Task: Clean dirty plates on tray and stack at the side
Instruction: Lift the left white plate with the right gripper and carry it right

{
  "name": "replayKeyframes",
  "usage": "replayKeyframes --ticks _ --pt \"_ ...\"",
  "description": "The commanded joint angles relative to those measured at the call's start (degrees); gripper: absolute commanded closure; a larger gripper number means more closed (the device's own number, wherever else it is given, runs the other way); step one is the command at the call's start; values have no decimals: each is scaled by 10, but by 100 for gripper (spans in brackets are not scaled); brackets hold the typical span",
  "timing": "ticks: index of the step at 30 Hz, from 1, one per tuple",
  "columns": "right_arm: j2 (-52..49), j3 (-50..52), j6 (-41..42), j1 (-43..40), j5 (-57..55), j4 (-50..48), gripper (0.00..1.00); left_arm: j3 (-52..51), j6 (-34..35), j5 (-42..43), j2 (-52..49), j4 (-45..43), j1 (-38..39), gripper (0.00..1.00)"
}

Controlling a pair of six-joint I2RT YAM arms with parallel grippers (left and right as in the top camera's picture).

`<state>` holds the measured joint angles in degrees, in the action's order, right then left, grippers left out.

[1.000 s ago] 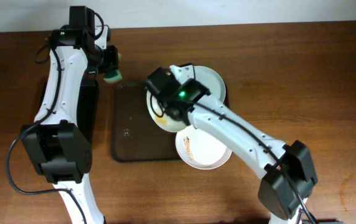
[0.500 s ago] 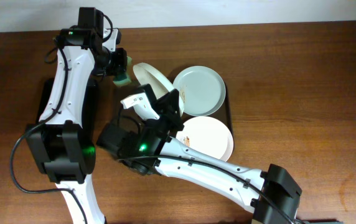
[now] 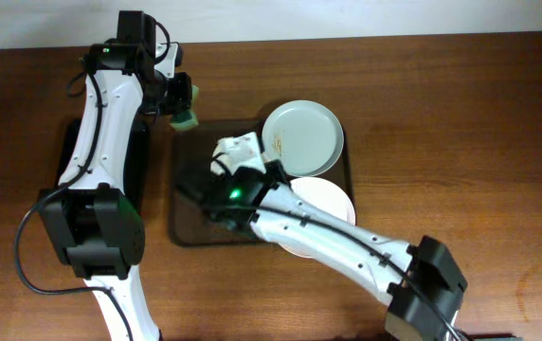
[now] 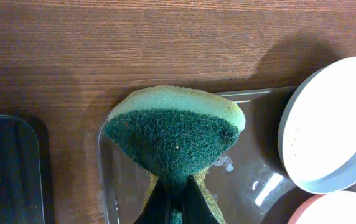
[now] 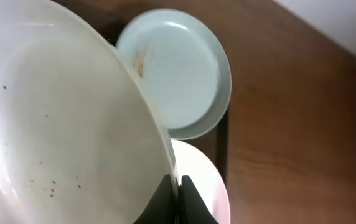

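My right gripper [image 5: 178,186] is shut on the rim of a white plate [image 5: 60,124] with small dark specks and holds it tilted above the brown tray [image 3: 190,213]. In the overhead view my right arm covers most of this plate, with the gripper [image 3: 241,159] over the tray's middle. It also shows in the left wrist view [image 4: 327,118]. A greenish plate [image 3: 301,137] with an orange-brown smear lies at the tray's far right. A white plate [image 3: 333,204] lies in front of it. My left gripper [image 4: 177,199] is shut on a green sponge [image 4: 175,130] over the tray's far left corner.
A narrow glossy black tray [image 3: 65,156] lies left of the brown tray, under my left arm, and shows in the left wrist view [image 4: 7,168]. Bare brown table [image 3: 460,114] stretches to the right of the brown tray.
My right gripper has lifted the speckled plate off the tray and tilted it, and the arm has swung across the tray. My left gripper moved slightly right with the sponge, then held still.
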<state>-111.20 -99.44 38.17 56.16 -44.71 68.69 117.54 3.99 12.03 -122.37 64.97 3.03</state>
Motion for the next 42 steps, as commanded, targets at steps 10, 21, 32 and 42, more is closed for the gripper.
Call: replayKeyframes --ticks 10,21,32,42 --pt "108 -7 -50 -342 393 -17 96 7 3 2 4 -2 2 99" --pt "50 156 -88 -706 398 -115 96 7 3 2 4 -13 16 99" --pt "52 224 -96 -774 436 -113 34 7 3 2 4 -22 26 99" --pt "97 157 -104 -472 546 30 40 7 3 2 4 -25 26 99"
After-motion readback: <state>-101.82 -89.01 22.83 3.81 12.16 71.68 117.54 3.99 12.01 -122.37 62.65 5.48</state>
